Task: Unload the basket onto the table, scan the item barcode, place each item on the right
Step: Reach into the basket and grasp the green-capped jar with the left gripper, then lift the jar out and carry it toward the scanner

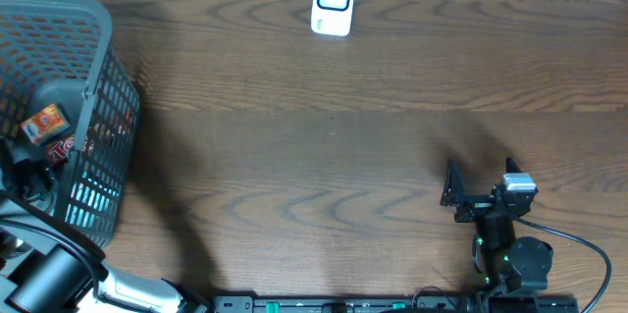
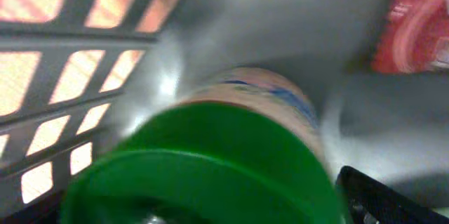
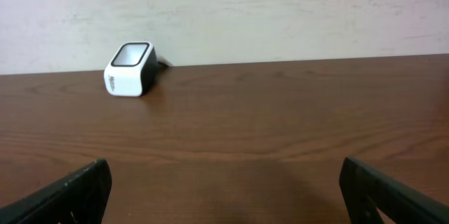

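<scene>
Reads as light, stiff, slick-walled green-lidded tub (image 2: 210, 161) just ahead of wide-open left jaws; best pinched across body, not lid; right jaws also wide, empty.

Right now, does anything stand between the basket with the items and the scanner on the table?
Nothing visible lies on the table between them. Only the mesh wall of the basket faces the scanner; anything leaving must clear it.
</scene>
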Motion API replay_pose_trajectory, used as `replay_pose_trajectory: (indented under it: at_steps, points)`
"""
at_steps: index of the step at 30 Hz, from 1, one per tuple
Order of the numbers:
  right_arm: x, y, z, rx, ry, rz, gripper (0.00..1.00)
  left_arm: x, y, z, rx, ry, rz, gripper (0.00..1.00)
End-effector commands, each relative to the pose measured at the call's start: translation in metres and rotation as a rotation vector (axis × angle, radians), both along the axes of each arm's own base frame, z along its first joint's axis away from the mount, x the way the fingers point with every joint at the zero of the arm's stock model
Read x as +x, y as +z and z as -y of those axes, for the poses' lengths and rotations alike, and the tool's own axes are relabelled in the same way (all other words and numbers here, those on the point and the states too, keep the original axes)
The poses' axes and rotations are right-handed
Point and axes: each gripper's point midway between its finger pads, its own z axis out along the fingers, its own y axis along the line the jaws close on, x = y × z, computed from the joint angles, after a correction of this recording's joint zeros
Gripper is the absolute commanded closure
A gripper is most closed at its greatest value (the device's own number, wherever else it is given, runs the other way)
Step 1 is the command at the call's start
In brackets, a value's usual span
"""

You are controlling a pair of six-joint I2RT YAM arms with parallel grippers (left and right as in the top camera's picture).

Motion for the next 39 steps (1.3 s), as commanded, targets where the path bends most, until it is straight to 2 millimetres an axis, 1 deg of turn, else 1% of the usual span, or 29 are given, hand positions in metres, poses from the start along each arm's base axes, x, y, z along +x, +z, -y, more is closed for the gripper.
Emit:
replay_pose_trajectory:
  at_steps: [1,5,9,12,16,19,20,23,26,28,32,34,35,37,39]
  points:
    - [0.0,0.0,-0.001,-0.009,0.001,0.001,0.01,-0.009,-0.017,-0.001,-0.056,0.07,0.009,0.02]
    - [0.0,0.0,-0.001,-0.009,0.001,0.001,0.01,-0.01,-0.029,-0.001,-0.104,0.11,0.043,0.02]
    - [0.0,0.0,0.0,-0.009,0.001,0.001,0.01,-0.009,-0.033,-0.004,-0.101,0.125,0.048,0.02]
    - [0.0,0.0,0.0,-0.009,0.001,0.001,0.01,-0.007,-0.033,-0.007,-0.09,0.143,0.061,0.1]
    - [0.0,0.0,-0.001,-0.009,0.001,0.001,0.01,-0.003,-0.031,-0.013,-0.068,0.165,0.085,0.16]
    - [0.0,0.0,-0.001,-0.009,0.001,0.001,0.01,-0.001,-0.03,-0.016,-0.055,0.187,0.102,0.22]
    - [0.0,0.0,-0.001,-0.009,0.001,0.001,0.01,0.0,-0.03,-0.017,-0.051,0.203,0.11,0.22]
    - [0.0,0.0,-0.001,-0.009,0.001,0.001,0.01,0.002,-0.028,-0.02,-0.042,0.226,0.128,0.27]
    - [0.0,0.0,-0.001,-0.009,0.001,0.001,0.01,0.008,-0.021,-0.021,-0.043,0.222,0.158,0.28]
    - [0.0,0.0,-0.001,-0.009,0.001,0.001,0.01,0.012,-0.011,-0.022,-0.03,0.235,0.188,0.28]
    - [0.0,0.0,-0.001,-0.009,0.001,0.001,0.01,0.025,0.018,-0.018,0.0,0.201,0.265,0.28]
    - [0.0,0.0,-0.001,-0.009,0.001,0.001,0.01,0.036,0.043,-0.012,0.025,0.168,0.325,0.28]
    - [0.0,0.0,-0.001,-0.009,0.001,0.001,0.01,0.042,0.053,-0.007,0.026,0.154,0.353,0.28]
    - [0.0,0.0,-0.001,-0.009,0.001,0.001,0.01,0.059,0.08,0.008,0.035,0.094,0.432,0.28]
    - [0.0,0.0,-0.001,-0.009,0.001,0.001,0.01,0.079,0.111,0.029,0.049,0.014,0.517,0.28]
